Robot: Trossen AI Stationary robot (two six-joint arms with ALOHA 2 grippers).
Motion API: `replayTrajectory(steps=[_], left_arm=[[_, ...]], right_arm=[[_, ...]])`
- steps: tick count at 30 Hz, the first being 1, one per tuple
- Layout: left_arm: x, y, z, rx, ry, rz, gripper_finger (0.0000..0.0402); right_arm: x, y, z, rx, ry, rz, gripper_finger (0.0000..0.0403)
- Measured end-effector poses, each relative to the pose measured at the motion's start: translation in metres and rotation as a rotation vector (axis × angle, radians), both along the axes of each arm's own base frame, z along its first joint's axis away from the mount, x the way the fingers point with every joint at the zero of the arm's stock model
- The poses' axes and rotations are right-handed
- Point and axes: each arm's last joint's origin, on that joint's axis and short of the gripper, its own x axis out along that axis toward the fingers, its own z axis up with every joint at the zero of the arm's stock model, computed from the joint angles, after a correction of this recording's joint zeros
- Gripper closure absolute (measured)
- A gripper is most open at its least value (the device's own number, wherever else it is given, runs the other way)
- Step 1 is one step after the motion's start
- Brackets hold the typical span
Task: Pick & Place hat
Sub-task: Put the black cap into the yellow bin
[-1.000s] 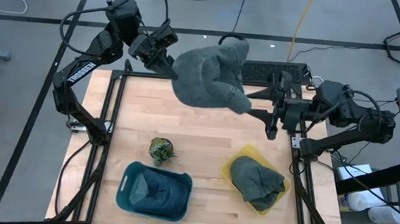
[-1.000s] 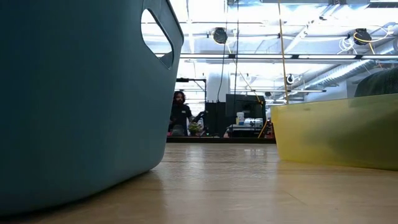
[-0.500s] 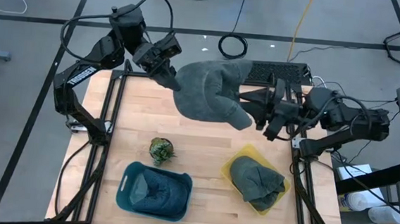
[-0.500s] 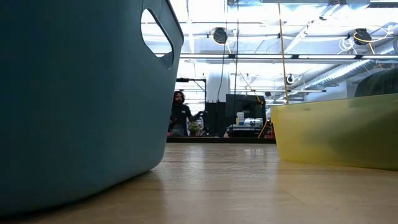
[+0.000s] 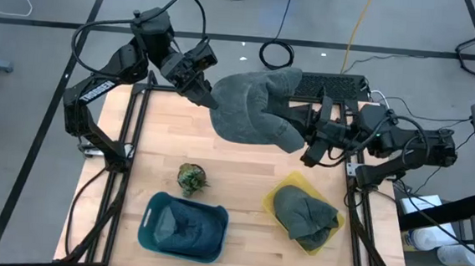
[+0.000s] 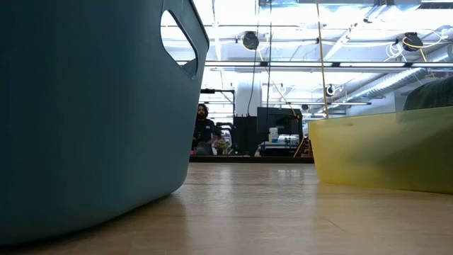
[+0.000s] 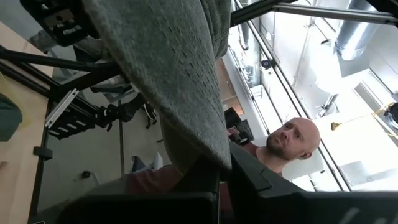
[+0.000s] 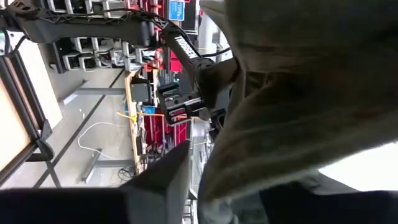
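The left gripper (image 5: 209,93) is clamped tight on a grey knit hat (image 5: 252,109), held aloft over the table's (image 5: 243,171) far edge. The right gripper (image 5: 298,130) has its half-spread fingers around the hat's opposite side. The fabric hangs soft and ribbed between them.

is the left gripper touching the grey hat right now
Touching. In the left wrist view the left gripper has its fingers closed on the grey hat, whose fabric runs down between them. The high view agrees, with the gripper meeting the hat's edge.
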Motion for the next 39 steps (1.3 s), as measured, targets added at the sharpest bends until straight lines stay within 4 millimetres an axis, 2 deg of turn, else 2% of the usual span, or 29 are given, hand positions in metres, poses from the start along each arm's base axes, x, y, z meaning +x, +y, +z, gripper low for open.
replayTrajectory(steps=[2,6,7,24,32,39], left_arm=[[0.000,-0.001,0.000,0.000,0.001,-0.005,0.0391],[0.001,-0.003,0.000,0.000,0.001,-0.012,0.0391],[0.001,-0.003,0.000,0.000,0.001,-0.012,0.0391],[0.001,-0.001,-0.001,0.021,-0.019,0.026,0.0369],[0.000,0.006,0.000,0.080,-0.074,0.086,0.0366],[0.000,0.006,0.000,0.123,-0.114,0.083,0.0365]], right_arm=[[0.001,0.000,-0.001,0.000,0.004,-0.006,0.0276],[0.000,0.000,0.000,0.006,0.002,-0.027,0.0375],[-0.001,0.001,0.000,0.007,0.001,-0.032,0.0387],[-0.032,0.031,0.014,0.001,-0.046,-0.146,0.0400],[-0.050,0.042,0.035,-0.008,-0.205,-0.198,0.0400],[-0.071,0.038,0.051,0.086,-0.355,-0.184,0.0401]])
